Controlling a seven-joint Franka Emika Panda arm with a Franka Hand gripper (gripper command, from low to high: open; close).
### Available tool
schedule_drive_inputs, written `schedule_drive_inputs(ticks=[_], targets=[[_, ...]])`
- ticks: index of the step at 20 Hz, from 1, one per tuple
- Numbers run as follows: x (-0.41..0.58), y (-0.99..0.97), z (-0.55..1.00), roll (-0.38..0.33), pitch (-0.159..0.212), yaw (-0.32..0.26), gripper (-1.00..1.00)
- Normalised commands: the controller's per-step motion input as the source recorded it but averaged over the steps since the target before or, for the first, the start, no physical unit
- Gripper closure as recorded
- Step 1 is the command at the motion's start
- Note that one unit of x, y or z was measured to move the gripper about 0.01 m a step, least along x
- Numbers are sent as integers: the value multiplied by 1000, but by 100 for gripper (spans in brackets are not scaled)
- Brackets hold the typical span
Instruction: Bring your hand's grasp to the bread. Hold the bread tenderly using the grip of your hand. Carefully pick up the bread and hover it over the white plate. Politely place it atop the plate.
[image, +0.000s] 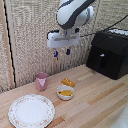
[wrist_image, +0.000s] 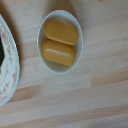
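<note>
The bread (image: 68, 82) is a small orange-brown chunk lying on the wooden table just behind the small white bowl (image: 64, 92). The white plate (image: 31, 110) with a reddish floral rim lies at the front, toward the exterior view's left, and has nothing on it. Its rim also shows in the wrist view (wrist_image: 11, 65). My gripper (image: 62, 52) hangs high above the table, over the bowl and bread area. Its blue-tipped fingers (image: 68, 51) stand apart and hold nothing. The wrist view shows a dark fingertip at its left edge, and the bread is at most an orange sliver at the picture's edge.
The small bowl (wrist_image: 60, 41) holds two yellow food pieces. A pink cup (image: 41, 81) stands behind the plate. A black appliance (image: 109, 52) stands at the back on the exterior view's right. A woven screen backs the table.
</note>
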Motion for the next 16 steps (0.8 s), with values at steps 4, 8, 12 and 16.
schedule_drive_inputs(ticks=[4,8,12,16], targets=[[193,-576,-181,46,19,53,-100],[167,-582,-217,43,36,78,-100],[99,-426,-228,30,46,104,-100],[32,-126,-440,-3,16,104,-100]])
